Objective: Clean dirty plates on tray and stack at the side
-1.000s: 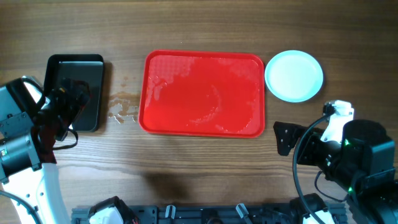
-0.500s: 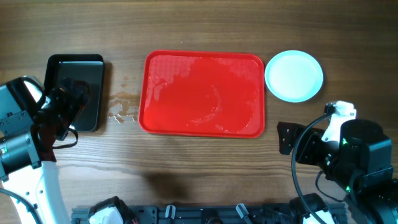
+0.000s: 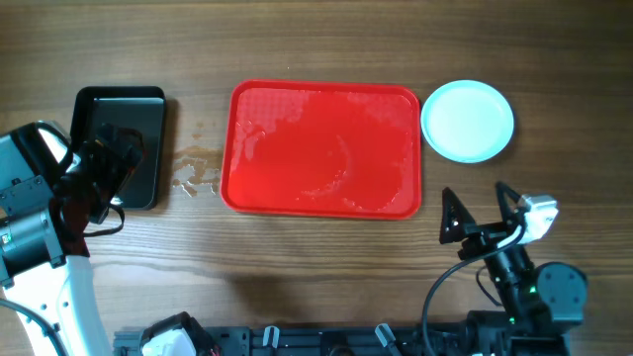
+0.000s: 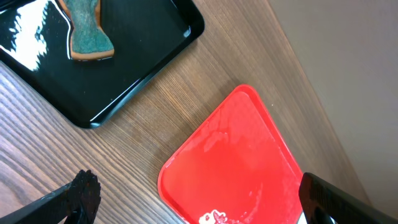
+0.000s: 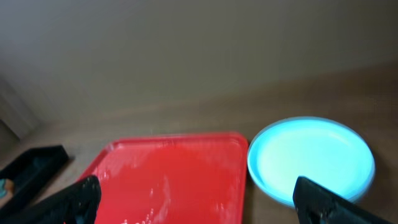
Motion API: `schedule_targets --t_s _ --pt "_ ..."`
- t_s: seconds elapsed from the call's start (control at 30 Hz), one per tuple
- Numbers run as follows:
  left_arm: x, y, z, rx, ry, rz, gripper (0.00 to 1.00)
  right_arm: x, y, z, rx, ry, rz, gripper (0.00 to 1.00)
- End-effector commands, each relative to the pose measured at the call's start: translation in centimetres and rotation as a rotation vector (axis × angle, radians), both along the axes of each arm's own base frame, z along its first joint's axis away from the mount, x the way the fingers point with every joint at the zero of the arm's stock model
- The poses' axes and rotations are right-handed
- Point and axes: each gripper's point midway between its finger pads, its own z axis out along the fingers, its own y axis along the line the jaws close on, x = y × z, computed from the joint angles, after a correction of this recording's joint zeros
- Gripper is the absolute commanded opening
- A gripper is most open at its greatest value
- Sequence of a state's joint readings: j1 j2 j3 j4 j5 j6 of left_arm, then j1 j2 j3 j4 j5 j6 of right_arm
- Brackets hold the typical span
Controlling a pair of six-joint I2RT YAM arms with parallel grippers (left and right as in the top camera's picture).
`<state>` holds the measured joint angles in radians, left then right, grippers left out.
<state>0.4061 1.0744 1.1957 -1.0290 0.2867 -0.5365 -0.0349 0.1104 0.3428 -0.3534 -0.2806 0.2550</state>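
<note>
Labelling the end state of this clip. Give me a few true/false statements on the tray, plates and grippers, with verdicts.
1. The tray has no plates on it. True.
2. The plates sit to the left of the tray. False: they rest on the table just off its right side.
3. A sponge lies in the black tray. True.
4. The right gripper is shut on a plate. False: it is open, holds nothing and is clear of the plates.
5. The left gripper is open. True.
</note>
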Motion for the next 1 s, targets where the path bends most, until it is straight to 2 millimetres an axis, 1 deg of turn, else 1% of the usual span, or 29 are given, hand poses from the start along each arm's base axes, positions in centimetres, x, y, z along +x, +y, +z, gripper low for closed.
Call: schedule_targets --t_s 0.0,0.13,0.27,0.5,0.57,0.63,0.73,0.77,0.83,0.97 --pt "0.1 -0.3 -0.1 -0.007 -0.001 -0.016 1.0 0.3 0.5 -1.9 -0.01 -0.056 0.031 1.0" --pt "0.1 -0.3 -0.1 -0.007 -0.001 -0.016 1.0 1.1 0.8 -2.8 -0.02 -0.143 0.052 1.0" --pt "0.1 -0.3 -0.1 -0.007 -0.001 -0.016 1.0 1.8 0.7 -4.5 -0.034 -0.168 0.052 1.0" --pt "0.1 -0.3 -0.1 -0.007 -0.001 -0.016 1.0 1.8 0.6 -4.7 -0.234 -0.215 0.055 1.0" --pt "0.1 -0.3 -0.1 -0.007 -0.001 -0.016 1.0 2.0 0.1 -4.8 -0.25 -0.209 0.022 1.0" --pt "0.1 -0.3 -0.1 -0.007 -0.001 -0.016 1.0 2.3 -1.3 -4.9 -0.247 -0.189 -0.059 1.0" --pt "0.1 -0.3 -0.1 -0.007 -0.001 -0.016 1.0 2.5 -3.2 -5.3 -0.193 -0.152 -0.173 1.0" --pt "0.1 -0.3 -0.1 -0.007 -0.001 -0.016 1.0 2.5 -3.6 -5.3 -0.189 -0.147 -0.193 1.0" --pt "0.1 -0.3 -0.1 -0.007 -0.001 -0.016 1.0 2.5 -3.7 -5.3 -0.192 -0.146 -0.198 1.0" --pt "0.1 -0.3 -0.1 -0.007 -0.001 -0.016 1.0 2.5 -3.2 -5.2 -0.188 -0.154 -0.173 1.0"
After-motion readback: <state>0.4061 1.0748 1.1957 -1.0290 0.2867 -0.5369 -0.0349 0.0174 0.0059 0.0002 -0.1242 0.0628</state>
